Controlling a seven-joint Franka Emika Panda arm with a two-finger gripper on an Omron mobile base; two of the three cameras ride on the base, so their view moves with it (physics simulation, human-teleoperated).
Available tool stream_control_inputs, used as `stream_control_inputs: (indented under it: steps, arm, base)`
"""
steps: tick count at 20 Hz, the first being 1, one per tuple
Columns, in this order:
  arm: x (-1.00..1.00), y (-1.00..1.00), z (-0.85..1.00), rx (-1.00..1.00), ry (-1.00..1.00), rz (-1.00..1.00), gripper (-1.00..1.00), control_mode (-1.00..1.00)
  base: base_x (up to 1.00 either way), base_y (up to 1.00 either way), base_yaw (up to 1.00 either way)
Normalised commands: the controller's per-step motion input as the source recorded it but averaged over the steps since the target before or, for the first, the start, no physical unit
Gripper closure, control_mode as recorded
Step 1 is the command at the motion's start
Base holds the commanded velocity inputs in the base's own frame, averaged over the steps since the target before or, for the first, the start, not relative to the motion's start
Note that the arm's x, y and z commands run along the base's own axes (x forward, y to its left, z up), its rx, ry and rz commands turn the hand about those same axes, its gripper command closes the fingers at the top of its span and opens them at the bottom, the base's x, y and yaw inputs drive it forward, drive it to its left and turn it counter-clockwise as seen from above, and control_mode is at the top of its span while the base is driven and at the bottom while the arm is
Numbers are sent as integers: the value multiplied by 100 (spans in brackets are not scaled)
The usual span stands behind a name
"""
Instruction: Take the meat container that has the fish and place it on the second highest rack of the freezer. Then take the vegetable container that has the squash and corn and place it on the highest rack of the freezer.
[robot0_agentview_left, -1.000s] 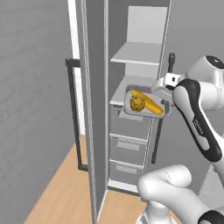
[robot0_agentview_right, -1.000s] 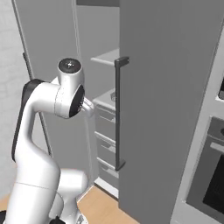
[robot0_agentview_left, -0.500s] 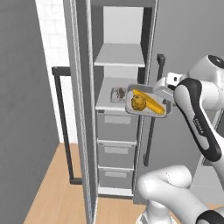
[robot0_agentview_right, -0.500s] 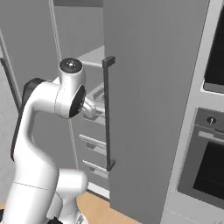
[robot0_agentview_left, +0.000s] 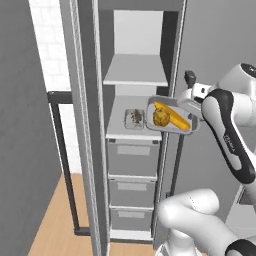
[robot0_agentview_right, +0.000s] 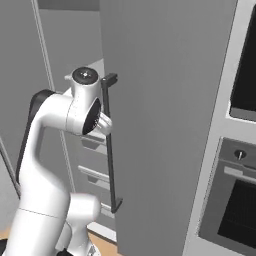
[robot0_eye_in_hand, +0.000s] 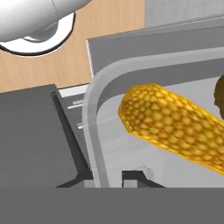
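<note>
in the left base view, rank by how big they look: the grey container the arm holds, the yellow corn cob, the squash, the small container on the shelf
1. Grey oval vegetable container held in the gripper.
2. Long yellow corn cob.
3. Round yellow-brown squash and small grey container with the fish: these look alike, and the fish container sits farther back, so no ranking.

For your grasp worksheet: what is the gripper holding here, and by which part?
The gripper is shut on the vegetable container with the corn, pinching its rim at one end.

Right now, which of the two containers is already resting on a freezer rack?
The smaller container with the dark fish, lying on the second highest rack. The other container, with corn and squash, is held in the air.
</note>
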Motion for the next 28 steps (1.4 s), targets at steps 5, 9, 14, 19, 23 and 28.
stream_control_inputs:
  steps: [5,9,14,19,23,28]
  arm:
    - [0,0,0,0,0,0,100,100]
    - [0,0,0,0,0,0,100,100]
    - [3,9,0,1,-1,-9,100,-100]
    - [47,43,22,22,0,-39,100,-100]
    - [58,46,37,24,0,-39,100,-100]
    - [61,40,39,22,0,-34,100,-100]
  base:
    - [0,62,-8]
    - [23,21,-25]
    - [3,14,-31]
    - [0,0,0]
    - [0,0,0]
    - [0,0,0]
